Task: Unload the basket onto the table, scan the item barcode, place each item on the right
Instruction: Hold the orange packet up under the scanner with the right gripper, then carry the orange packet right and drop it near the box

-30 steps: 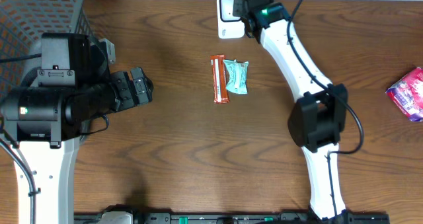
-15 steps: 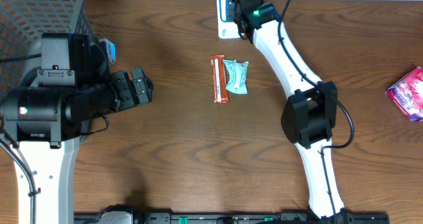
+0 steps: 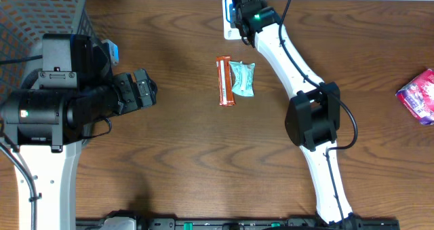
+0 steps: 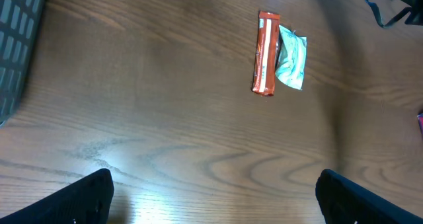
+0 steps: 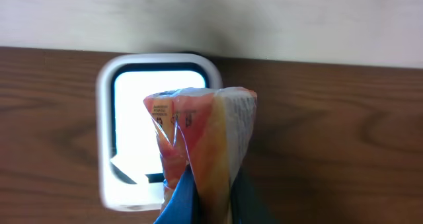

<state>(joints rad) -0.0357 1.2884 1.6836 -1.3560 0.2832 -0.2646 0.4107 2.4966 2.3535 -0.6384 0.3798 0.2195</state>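
In the right wrist view an orange and pink plastic packet (image 5: 205, 128) stands pinched in my right gripper (image 5: 211, 201), which is shut on its lower end. The packet's upper part sits in front of the bright window of a white scanner (image 5: 106, 118) lying on the wooden table by the back edge. Overhead, the right gripper (image 3: 239, 6) hangs over the scanner (image 3: 229, 32) and covers the packet. My left gripper (image 3: 146, 89) stands open over the left of the table, its wide-apart fingertips (image 4: 66, 204) holding nothing.
An orange bar (image 3: 224, 81) and a teal packet (image 3: 242, 79) lie side by side mid-table, also in the left wrist view as the bar (image 4: 266, 53) and the packet (image 4: 291, 57). A pink packet (image 3: 420, 96) lies at the right edge. A wire basket (image 3: 34, 20) fills the back left corner.
The right arm has swung a little to the left along the back edge, bringing its gripper and the packet further over the scanner. The left arm has not moved.
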